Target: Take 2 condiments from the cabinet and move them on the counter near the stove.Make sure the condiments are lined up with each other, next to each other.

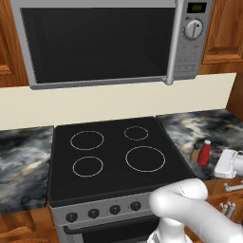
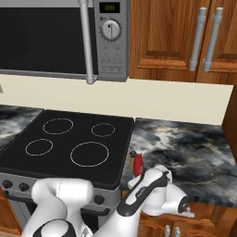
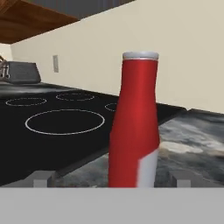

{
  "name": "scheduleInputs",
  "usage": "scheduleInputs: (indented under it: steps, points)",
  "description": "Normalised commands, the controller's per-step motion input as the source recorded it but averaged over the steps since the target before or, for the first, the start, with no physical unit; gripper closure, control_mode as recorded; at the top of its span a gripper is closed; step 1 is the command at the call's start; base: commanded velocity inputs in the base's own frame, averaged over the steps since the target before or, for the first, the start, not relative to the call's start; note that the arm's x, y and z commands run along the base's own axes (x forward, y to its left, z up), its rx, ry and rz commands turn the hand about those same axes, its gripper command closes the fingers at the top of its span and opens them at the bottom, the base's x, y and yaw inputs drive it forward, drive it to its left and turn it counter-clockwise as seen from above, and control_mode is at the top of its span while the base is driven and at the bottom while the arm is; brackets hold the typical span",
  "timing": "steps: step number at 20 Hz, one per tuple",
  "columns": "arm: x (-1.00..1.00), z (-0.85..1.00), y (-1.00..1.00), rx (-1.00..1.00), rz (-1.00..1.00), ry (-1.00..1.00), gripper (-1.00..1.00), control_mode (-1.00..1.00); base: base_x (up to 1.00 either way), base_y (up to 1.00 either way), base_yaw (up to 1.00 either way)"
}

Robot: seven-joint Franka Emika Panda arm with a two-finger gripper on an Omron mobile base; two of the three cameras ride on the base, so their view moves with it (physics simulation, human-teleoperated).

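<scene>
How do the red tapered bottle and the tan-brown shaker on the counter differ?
The red tapered bottle with a pale cap is taller than the tan-brown cylindrical shaker with a black cap. The bottle narrows toward its top; the shaker looks straight-sided. Both stand upright, side by side on the dark marbled counter, right of the black-topped stove.

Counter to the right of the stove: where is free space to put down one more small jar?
Free: the counter between the wall and the front edge, right of the red bottle. Crowded: beside the stove, where the bottle, the brown shaker and the open gripper are.
</scene>
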Motion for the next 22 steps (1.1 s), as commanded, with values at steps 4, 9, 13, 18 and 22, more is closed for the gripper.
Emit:
scheduleInputs:
  steps: [4,9,13,18,22]
  points:
    - [-0.32,0.55,0.00,0.00,0.00,-0.21,-1.00,-1.00,0.00,0.00,0.00]
    - [-0.29,0.68,0.01,0.00,0.00,-0.15,-1.00,-1.00,0.00,0.00,0.00]
    - [-0.21,0.62,0.15,0.00,0.00,0.04,-1.00,-1.00,0.00,0.00,0.00]
    - [-0.01,0.64,0.26,0.00,0.00,0.21,-1.00,-1.00,0.00,0.00,0.00]
    - [0.00,0.41,0.38,0.00,0.00,0.15,-1.00,-1.00,0.00,0.00,0.00]
